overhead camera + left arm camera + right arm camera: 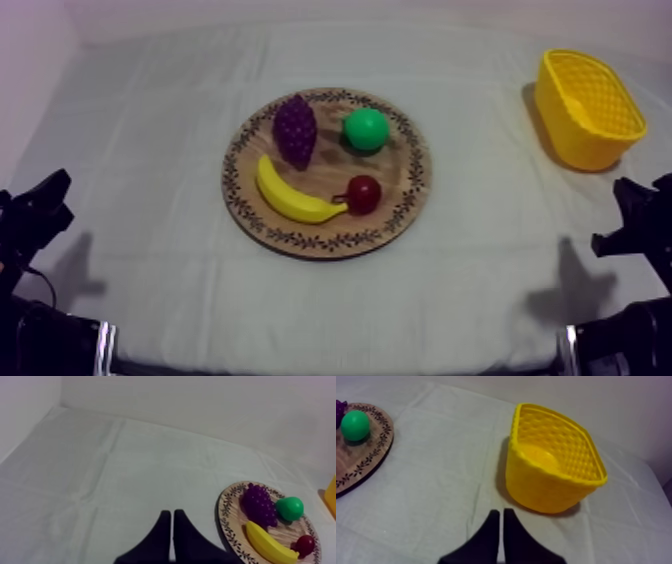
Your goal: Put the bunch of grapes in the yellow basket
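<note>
Status: the bunch of grapes [295, 130] lies on the far left part of the wooden board [330, 238], just beside the banana [290, 198], not yet picked up. The yellow basket [585, 135] stands far right, well apart, holding no fruit. The left gripper [172, 515] and right gripper [501, 513] rest near, fingers pressed together on nothing. Every step is left to do.

Grapes [295, 130] on the board [400, 205] — basket [578, 140] well apart, to its right.
</note>
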Robot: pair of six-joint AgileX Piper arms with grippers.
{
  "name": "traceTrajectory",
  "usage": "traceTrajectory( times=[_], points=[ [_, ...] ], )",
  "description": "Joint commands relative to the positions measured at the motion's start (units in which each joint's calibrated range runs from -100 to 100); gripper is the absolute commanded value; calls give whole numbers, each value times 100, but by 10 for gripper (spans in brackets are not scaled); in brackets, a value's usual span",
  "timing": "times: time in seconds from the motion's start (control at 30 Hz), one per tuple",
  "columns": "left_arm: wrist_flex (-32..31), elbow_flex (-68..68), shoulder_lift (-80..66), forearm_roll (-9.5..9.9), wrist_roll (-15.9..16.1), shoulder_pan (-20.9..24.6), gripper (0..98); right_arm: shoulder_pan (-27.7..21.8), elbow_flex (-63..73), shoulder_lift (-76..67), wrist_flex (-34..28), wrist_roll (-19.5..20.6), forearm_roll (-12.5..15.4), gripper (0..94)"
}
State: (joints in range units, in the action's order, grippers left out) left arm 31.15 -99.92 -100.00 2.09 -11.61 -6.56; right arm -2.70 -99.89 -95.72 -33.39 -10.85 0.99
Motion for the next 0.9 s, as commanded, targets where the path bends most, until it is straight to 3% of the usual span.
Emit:
traceTrajectory(
  times=[0.0, 0.23, 0.67, 0.87],
  points=[
    [-3, 4, 0, -1, 1, 1, 1, 25, 12, -4, -209, -143, 64, 5],
    [-3, 4, 0, -1, 1, 1, 1, 40, 12, -4, -209, -162, 64, 31],
    [-3, 4, 0, -1, -1, 1, 1, 118, 51, -4, -179, 190, 46, 7],
    [-3, 4, 0, -1, -3, 1, 1, 399, 339, 78, -216, 267, -178, 6]
  ],
)
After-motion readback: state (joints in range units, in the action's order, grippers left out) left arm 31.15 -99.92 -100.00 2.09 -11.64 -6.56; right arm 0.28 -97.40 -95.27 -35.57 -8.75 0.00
